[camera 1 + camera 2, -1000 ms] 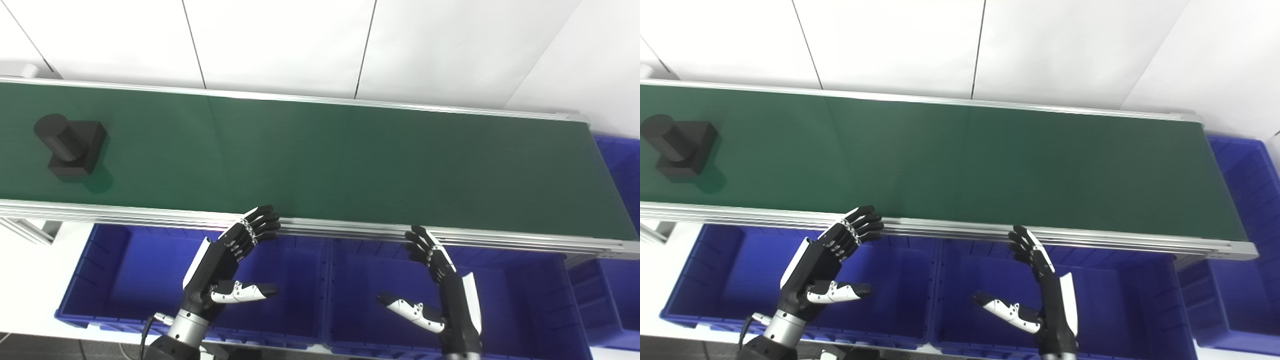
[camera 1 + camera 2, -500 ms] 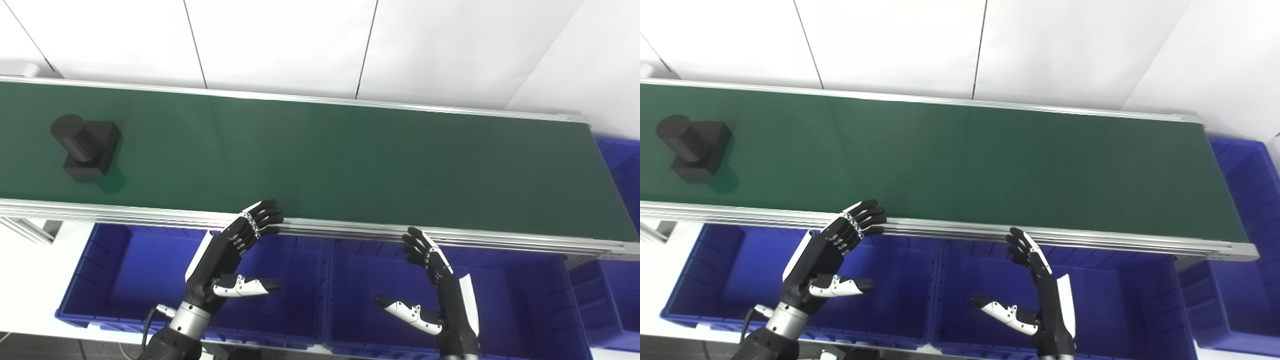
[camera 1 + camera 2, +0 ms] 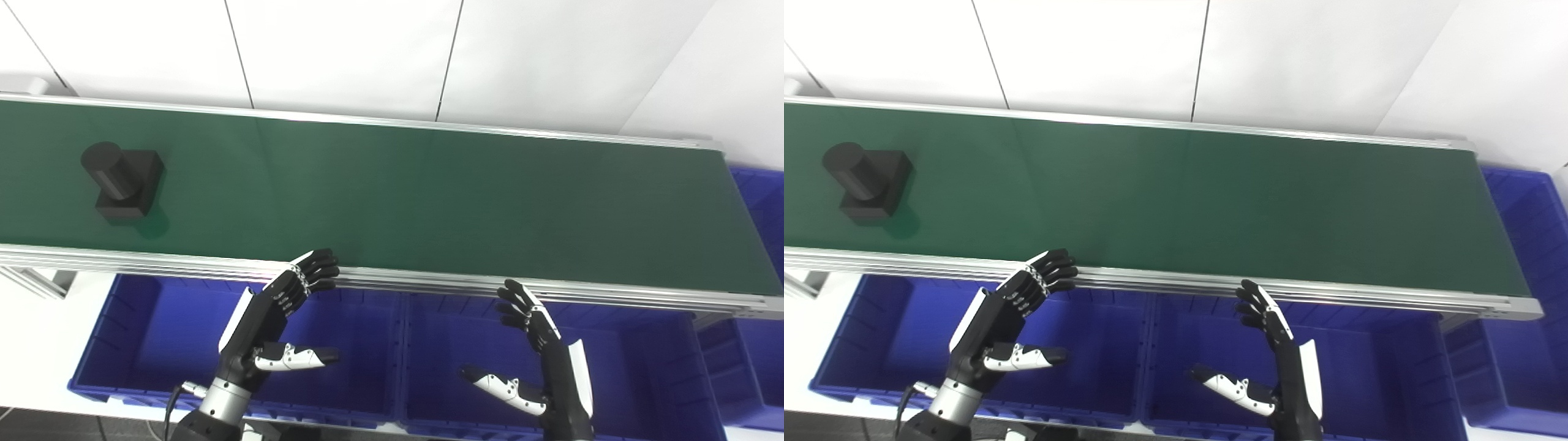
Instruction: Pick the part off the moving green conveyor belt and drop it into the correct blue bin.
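Observation:
A black part [image 3: 122, 182], a short cylinder on a square base, rides at the left end of the green conveyor belt [image 3: 429, 196]. My left hand [image 3: 275, 318] is open and empty, raised over the left blue bin [image 3: 153, 343], its fingertips [image 3: 321, 269] at the belt's near rail, well right of the part. My right hand [image 3: 545, 349] is open and empty over the middle blue bin [image 3: 643, 367]. The part also shows in the right eye view [image 3: 868, 184].
A silver rail [image 3: 429, 282] runs along the belt's near edge above the bins. A third blue bin [image 3: 759, 367] stands at the right, past the belt's end. A white panelled wall is behind the belt.
The black part has travelled to the right along the belt. Both hands have stayed over the bins, shifting only slightly, the right hand a little lower.

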Motion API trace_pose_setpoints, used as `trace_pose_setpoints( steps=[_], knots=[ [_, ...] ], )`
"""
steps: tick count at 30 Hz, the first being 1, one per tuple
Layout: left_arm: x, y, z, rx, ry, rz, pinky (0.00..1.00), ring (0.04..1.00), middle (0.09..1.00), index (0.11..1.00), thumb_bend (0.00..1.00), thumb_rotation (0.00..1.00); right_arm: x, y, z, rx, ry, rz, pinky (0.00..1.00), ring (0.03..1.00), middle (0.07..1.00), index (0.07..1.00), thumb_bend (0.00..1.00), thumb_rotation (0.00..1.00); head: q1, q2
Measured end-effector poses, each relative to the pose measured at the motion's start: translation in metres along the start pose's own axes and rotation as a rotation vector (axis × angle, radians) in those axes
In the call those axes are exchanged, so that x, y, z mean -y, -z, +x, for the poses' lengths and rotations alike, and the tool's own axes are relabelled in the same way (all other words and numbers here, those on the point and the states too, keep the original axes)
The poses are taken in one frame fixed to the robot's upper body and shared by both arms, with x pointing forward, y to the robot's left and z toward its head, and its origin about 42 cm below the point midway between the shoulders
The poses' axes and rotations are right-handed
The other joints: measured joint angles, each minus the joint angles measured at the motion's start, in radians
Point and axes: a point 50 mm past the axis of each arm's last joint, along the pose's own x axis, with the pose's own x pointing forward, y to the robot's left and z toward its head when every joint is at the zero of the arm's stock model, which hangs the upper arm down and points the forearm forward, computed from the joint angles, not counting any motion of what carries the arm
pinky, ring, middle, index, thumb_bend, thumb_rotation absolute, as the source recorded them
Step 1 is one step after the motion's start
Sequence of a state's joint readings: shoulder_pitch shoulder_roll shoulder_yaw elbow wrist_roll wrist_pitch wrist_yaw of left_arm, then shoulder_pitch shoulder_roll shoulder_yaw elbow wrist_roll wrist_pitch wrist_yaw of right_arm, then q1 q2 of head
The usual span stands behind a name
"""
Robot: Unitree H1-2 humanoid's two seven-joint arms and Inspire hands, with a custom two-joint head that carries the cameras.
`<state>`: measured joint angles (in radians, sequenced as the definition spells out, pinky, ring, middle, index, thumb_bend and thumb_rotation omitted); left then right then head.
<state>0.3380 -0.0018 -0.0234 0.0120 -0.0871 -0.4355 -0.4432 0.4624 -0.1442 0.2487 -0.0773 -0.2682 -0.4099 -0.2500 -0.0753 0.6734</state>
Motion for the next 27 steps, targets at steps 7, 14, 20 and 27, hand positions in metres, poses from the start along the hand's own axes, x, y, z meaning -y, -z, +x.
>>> trace_pose_setpoints(
  steps=[7,14,20,27],
  knots=[
    [0.005,-0.011,-0.01,0.014,-0.018,0.017,0.77,0.81,0.834,0.84,0.88,0.26,0.001,-0.002,-0.001,0.014,-0.025,-0.008,0.73,0.77,0.833,0.87,0.78,0.35,0.017,-0.005],
    [0.007,-0.014,-0.025,-0.006,-0.047,0.03,0.78,0.815,0.829,0.836,0.91,0.3,-0.001,-0.003,-0.003,0.031,-0.044,-0.045,0.73,0.771,0.838,0.876,0.78,0.38,0.022,-0.005],
    [0.003,-0.016,-0.033,-0.019,-0.044,0.044,0.77,0.809,0.833,0.836,0.9,0.29,-0.004,-0.004,-0.005,0.032,-0.058,-0.042,0.72,0.77,0.838,0.871,0.77,0.38,0.032,-0.008],
    [0.001,-0.014,-0.024,-0.006,-0.036,0.045,0.78,0.821,0.841,0.84,0.89,0.28,-0.007,-0.003,-0.003,0.034,-0.06,-0.034,0.71,0.765,0.823,0.86,0.79,0.36,0.043,-0.024]
  ],
)
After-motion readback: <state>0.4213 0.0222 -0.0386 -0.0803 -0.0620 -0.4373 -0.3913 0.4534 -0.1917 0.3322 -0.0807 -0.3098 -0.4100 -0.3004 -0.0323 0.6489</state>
